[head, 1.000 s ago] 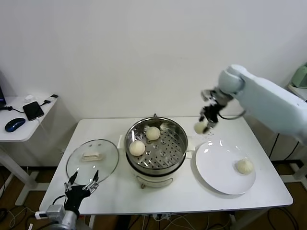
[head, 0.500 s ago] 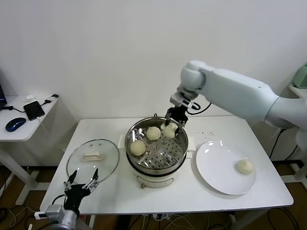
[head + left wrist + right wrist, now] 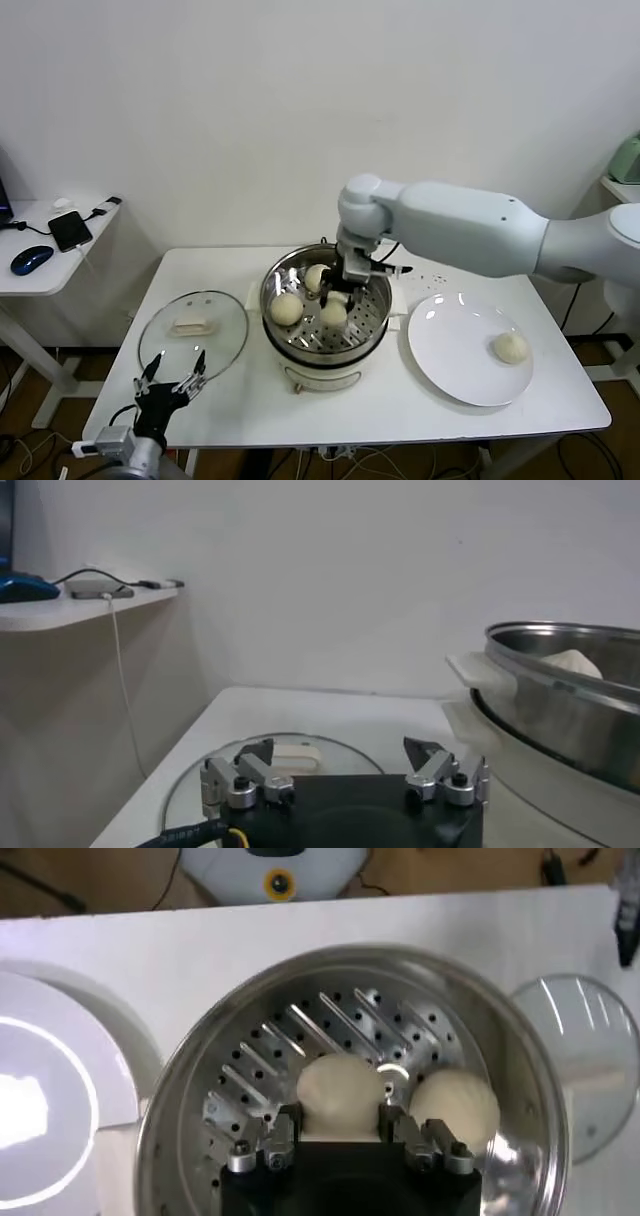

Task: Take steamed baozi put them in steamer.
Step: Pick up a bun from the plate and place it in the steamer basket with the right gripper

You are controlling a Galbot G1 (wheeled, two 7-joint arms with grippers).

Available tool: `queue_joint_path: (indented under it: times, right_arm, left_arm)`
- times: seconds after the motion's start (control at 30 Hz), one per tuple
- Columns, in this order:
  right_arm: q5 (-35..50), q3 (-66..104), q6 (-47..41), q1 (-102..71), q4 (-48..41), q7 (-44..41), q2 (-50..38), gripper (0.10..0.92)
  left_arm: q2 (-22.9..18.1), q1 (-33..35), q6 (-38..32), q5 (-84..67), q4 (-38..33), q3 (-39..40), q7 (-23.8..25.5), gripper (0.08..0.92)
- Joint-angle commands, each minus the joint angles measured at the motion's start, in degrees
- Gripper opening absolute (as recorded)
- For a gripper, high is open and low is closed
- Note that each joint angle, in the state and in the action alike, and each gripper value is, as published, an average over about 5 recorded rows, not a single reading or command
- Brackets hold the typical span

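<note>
Reaching down into the steamer, the right gripper has its fingers pressed in on either side of one steamed baozi, pinching it over the perforated tray. In the head view this held bun sits just below the gripper, near the middle of the tray. Two more buns lie in the pot close by: one beside the held bun on the robot's left, one just behind the gripper near the back wall and partly hidden by it. In the right wrist view a second bun rests touching or nearly touching the held one; which, cannot tell.

The fourth bun lies on the white plate, well apart from the right gripper, on the robot's right of the steamer.

The left gripper hangs at the near table edge, fingers spread wide, holding nothing. Just ahead of it lies the glass lid with its white handle, flat on the white table. The steamer wall stands near this gripper on its inner side.
</note>
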Motion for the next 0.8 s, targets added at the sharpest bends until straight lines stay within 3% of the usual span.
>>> queue_joint_path:
  times: [0.03,0.53,0.8]
  right_arm:
    - [-3.64,-2.20,3.83,-0.58,3.84,1.52,0.95,0.518]
    - [-4.68,-2.07,0.16,-2.56,3.87,1.47,0.88,0.539]
    - [-2.32,2.60,-1.64,-0.35,2.51,-1.60,0.08,0.752]
  left_arm:
    - [-0.04,0.04,-0.01,-0.16,-0.16,-0.04,-0.01,0.823]
    - [-0.28,-0.07,-0.08,-0.17,0.04,0.11,-0.04,0.823]
    - [-0.34,-0.20,0.07,-0.01,0.01,0.37,0.02,0.823]
